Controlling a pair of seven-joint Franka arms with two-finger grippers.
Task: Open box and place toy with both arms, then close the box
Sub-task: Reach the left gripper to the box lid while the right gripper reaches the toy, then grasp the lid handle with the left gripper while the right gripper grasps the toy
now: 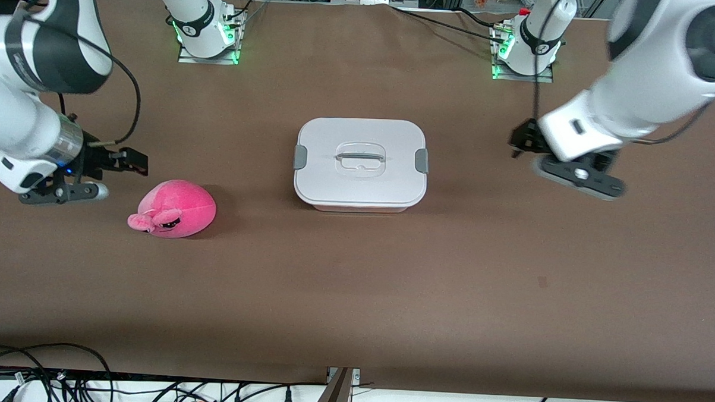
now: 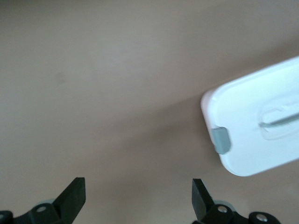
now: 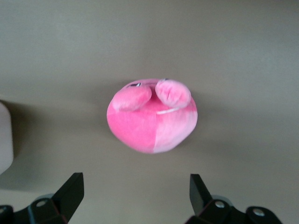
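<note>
Box shut on the surface; left claw spread beside it, right claw spread above the toy.

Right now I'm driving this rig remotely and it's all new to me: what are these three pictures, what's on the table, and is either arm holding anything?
You see two white robot arms at a brown table. The big picture comes from a high camera facing them; each small one comes from a camera on one arm's wrist.

The box sits mid-table, its white lid on, a grey clip at each end. The pink toy lies toward the right arm's end, slightly nearer the front camera than the box.

The right gripper hangs beside the toy, jaws open and empty. The left gripper hangs over bare table toward the left arm's end, beside the box, also open and empty.

Nothing is held.
</note>
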